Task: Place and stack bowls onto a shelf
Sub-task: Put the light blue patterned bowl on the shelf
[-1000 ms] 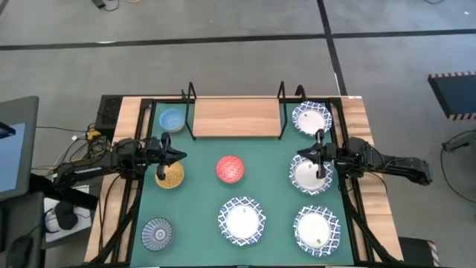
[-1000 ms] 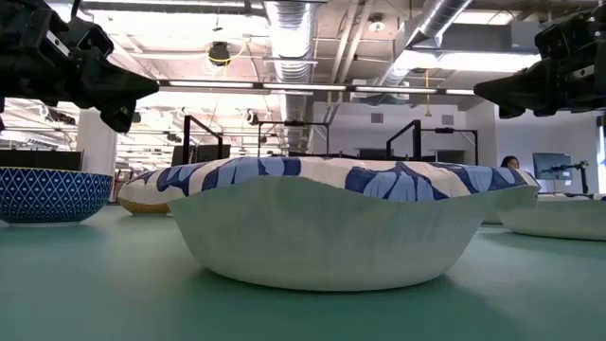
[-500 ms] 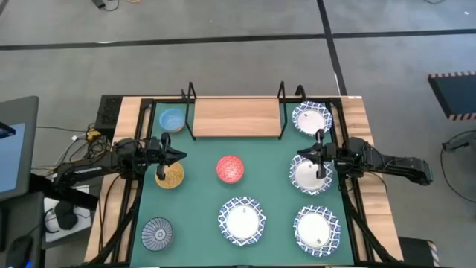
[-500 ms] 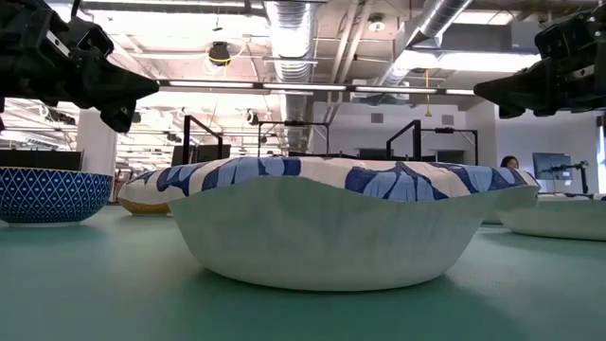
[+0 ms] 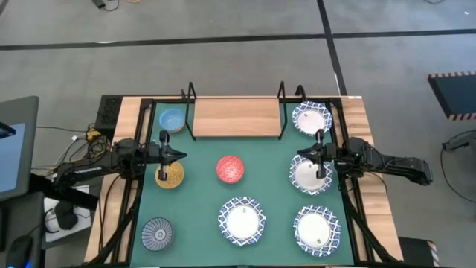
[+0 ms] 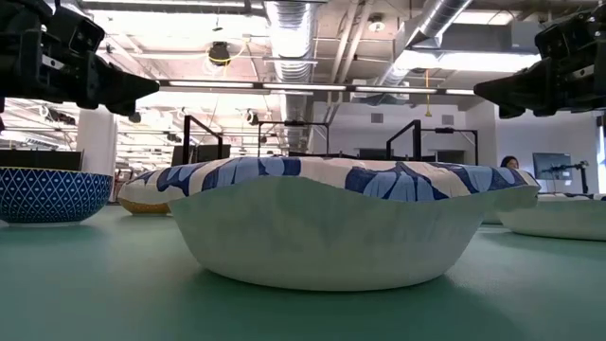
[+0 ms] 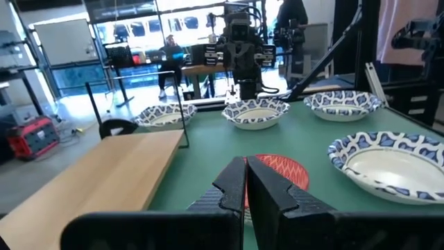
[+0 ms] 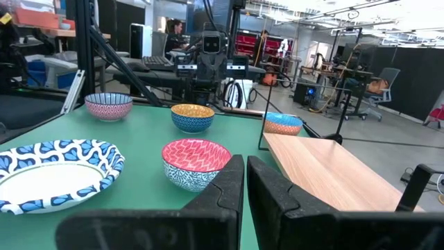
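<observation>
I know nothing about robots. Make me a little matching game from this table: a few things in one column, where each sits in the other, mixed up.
Things:
1. red bowl
2. light blue bowl
3. striped dark-blue bowl
4. yellow bowl

Places:
A. under the left gripper
B. near left corner of the green mat
C. middle of the mat
D. just left of the shelf

Pairs: 1-C, 2-D, 3-B, 4-A

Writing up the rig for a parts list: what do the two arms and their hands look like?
Both arms are dark, near-black, jointed links. The left hand and right hand each end in two flat, black, wedge-shaped fingers. Loose cables, with a yellow connector, trail beside the left arm's base. No markings are readable.
</observation>
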Controlling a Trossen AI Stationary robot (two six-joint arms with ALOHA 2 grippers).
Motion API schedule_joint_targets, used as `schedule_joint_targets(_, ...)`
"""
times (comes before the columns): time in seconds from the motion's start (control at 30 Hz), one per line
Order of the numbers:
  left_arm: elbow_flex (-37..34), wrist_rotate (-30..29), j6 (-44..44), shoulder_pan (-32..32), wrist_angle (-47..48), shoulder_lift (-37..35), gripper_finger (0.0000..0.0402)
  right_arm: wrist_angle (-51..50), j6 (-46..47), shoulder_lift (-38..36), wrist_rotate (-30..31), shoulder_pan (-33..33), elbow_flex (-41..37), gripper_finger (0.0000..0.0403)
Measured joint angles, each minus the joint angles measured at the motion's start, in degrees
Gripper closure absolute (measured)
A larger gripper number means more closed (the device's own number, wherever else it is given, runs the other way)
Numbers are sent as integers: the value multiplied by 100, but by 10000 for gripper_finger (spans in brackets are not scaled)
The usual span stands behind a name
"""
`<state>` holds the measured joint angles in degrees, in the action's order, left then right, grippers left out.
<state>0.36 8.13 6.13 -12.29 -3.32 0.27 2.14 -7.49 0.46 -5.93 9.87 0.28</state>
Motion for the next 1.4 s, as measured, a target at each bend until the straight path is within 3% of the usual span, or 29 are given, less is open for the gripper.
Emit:
schedule_joint_targets(0.13,0,0,-148,-1,-1,0,401,68,85,1,-2,0,0,356)
schedule_joint_targets(0.33,-2,-1,-138,0,-1,0,401,442,1303,0,43,25,29,356)
schedule_joint_targets(0.53,-2,-67,-101,0,0,-1,401,685,2874,1,830,233,37,356)
schedule_joint_targets(0.8,0,-1194,122,-2,-25,0,401,775,5269,8,2000,489,52,356)
schedule_joint_targets(0.97,0,-1288,-1145,0,-830,0,401,976,5757,36,2084,662,58,354)
schedule_joint_targets(1.17,0,-2360,-3213,-2,-1808,-4,401,1559,5839,335,2262,717,243,336)
schedule_joint_targets(1.4,0,-4820,-3952,-4,-2123,55,401,1547,5389,1376,2284,696,1070,285)
